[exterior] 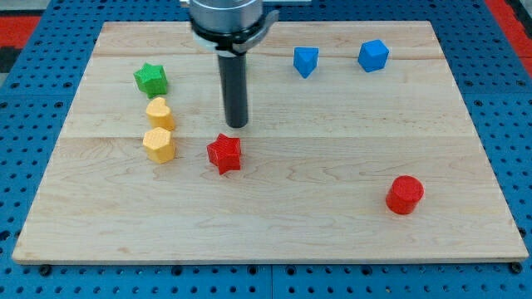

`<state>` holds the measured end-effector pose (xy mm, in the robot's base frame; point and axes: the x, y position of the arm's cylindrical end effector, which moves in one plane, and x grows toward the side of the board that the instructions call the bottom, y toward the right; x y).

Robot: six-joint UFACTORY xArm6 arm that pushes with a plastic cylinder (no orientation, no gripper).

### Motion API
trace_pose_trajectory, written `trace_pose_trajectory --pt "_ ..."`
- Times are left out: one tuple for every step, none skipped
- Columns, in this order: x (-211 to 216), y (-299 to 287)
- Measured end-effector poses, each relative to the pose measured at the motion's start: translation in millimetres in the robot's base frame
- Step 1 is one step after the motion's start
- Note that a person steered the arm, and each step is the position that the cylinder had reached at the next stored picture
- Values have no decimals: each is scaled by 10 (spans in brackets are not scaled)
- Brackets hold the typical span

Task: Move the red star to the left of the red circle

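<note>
My tip (237,124) sits just above the red star block (224,153), well left of the red cylinder (405,195) on the wooden bench (332,241) (no fingers here, only a rod), poorly placed for a rightward shove.

A pale wooden board (274,224) lies on a blue pegboard surface (33,149) and carries seven small blocks. Toward the view's left sit a green star block (151,79), a yellow heart-like block (160,112) just below it, and a yellow hexagonal block (159,144) touching that one, with a red star block (224,153) near the middle. Two blue blocks, one triangular and one cube-like (373,55), sit near the view's top, and a red cylinder block (405,194) sits well apart at the lower right.
</note>
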<state>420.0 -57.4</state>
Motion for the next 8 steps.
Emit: trace_pose_trajectory --pt "15 -266" --pt "117 -348" --pt "428 -348" --pt "630 -271" --pt "628 241" --pt "526 610" --pt "497 934" --pt "498 1233"
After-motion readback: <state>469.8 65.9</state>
